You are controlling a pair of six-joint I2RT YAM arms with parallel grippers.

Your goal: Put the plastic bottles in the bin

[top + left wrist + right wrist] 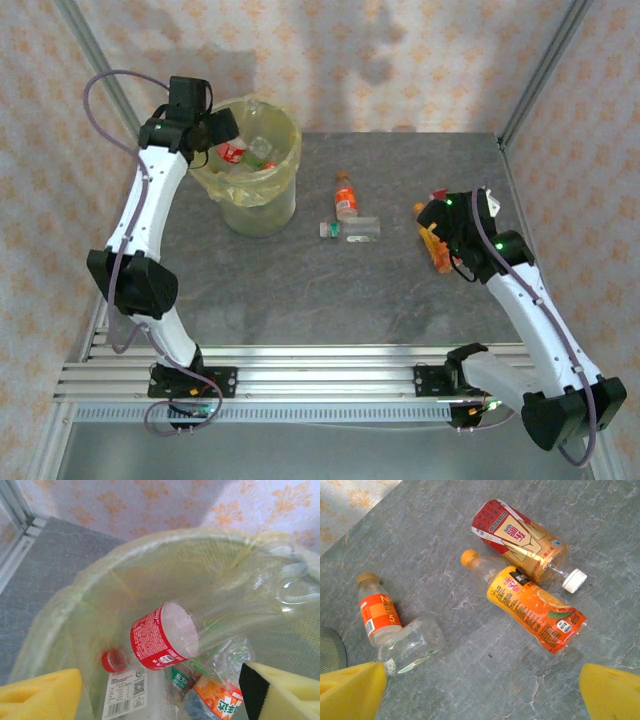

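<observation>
Left wrist: left gripper (160,697) spread above bin (75,610), bottles (156,642) inside.

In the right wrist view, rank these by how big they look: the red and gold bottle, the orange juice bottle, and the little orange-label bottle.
1 and 2, tied: red and gold bottle, orange juice bottle; too alike to rank.
3: little orange-label bottle, clearly smallest.

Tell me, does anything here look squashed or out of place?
Yes. Four bottles lie on the table, not in the bin: the orange-juice bottle and red-and-gold bottle look flattened, and a clear bottle lies beside a small orange-labelled bottle.
</observation>
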